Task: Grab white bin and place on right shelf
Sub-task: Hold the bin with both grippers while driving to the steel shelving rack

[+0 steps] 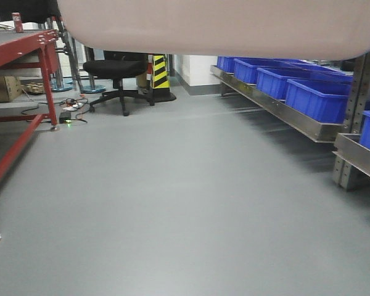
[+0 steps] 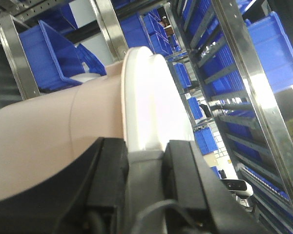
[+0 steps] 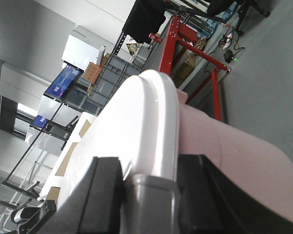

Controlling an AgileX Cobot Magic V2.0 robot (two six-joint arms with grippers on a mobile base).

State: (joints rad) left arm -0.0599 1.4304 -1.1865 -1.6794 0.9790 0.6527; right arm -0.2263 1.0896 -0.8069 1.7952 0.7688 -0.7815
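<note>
The white bin (image 1: 222,28) hangs in the air, its pinkish underside filling the top of the front view. In the left wrist view its tub (image 2: 49,141) and glossy white lid (image 2: 146,92) lie sideways, and my left gripper (image 2: 145,148) is shut on the grey handle (image 2: 144,175). At the other end my right gripper (image 3: 150,168) is shut on a grey handle (image 3: 149,200) of the bin (image 3: 224,151). The right shelf (image 1: 277,110), a steel rack, runs along the right side, low and apart from the bin.
Blue bins (image 1: 314,98) fill the steel rack, which has a perforated upright (image 1: 357,92). A red table frame (image 1: 24,52) stands at left. A black office chair (image 1: 114,68), a yellow-black striped post (image 1: 160,74) and floor cables (image 1: 66,116) are farther back.
</note>
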